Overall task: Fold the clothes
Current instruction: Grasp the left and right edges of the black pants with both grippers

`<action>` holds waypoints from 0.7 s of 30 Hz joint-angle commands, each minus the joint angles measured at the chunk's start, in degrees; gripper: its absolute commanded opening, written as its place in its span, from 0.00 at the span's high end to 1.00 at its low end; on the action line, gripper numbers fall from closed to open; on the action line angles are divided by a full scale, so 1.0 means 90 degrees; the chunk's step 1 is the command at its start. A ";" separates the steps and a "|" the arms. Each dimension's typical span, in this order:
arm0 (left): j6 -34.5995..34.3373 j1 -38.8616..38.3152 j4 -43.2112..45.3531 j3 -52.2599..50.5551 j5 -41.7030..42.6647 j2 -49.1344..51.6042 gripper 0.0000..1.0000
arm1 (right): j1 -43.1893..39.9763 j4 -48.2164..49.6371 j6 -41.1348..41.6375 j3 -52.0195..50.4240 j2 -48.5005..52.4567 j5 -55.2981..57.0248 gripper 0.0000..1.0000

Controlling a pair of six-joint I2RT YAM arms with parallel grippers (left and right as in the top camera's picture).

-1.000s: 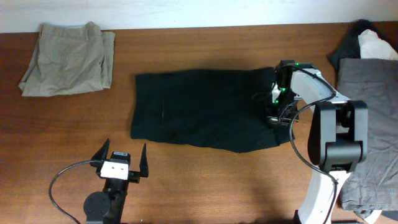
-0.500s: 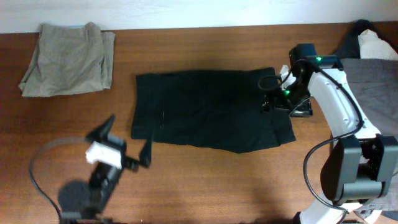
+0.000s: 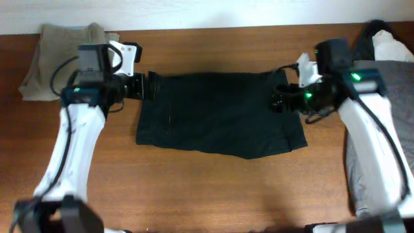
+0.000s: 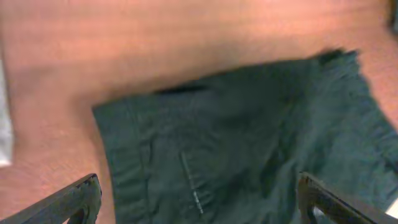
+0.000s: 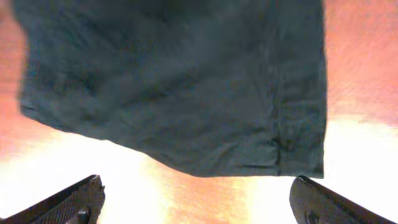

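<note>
- One black garment (image 3: 220, 115) lies spread flat on the brown table (image 3: 213, 188). It is the middle thing of the scene, and a stitched line (image 4: 190, 182) runs down its cloth.
- Two grippers are at it, one at each end.
- The left gripper (image 3: 150, 85) hovers at the black garment's upper left corner. In the left wrist view its two fingers (image 4: 74, 200) stand wide apart with nothing held.
- The right gripper (image 3: 277, 103) is over the black garment's right edge. In the right wrist view its two fingers (image 5: 320, 202) are also spread wide and empty, with the garment's hem ahead of them.
- Four other cloths lie apart from the black garment:
  - one khaki garment (image 3: 39, 61) is to its upper left, partly behind the left arm;
  - one grey garment (image 3: 391, 81) is to its right;
  - one white garment (image 3: 393, 46) and one dark cloth (image 3: 367, 39) are beyond the grey one, at the far right corner.
</note>
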 commanded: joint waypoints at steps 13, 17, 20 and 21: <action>-0.0670 0.0886 -0.0398 0.0087 0.0554 0.2540 0.01 | 0.0029 -0.0517 0.0075 0.0095 -0.1965 -0.0092 0.01; -0.0525 0.0884 -0.0437 0.0087 0.0889 0.2880 0.01 | 0.0029 -0.0515 0.0075 0.0095 -0.1962 -0.0092 0.01; -0.0444 0.0799 -0.0707 0.0087 0.0937 0.3208 0.01 | 0.0029 -0.0515 0.0075 0.0095 -0.1875 -0.0092 0.01; -0.0357 0.0738 -0.0719 0.0087 0.0935 0.3298 0.01 | 0.0029 -0.0515 0.0075 0.0095 -0.1841 -0.0092 0.01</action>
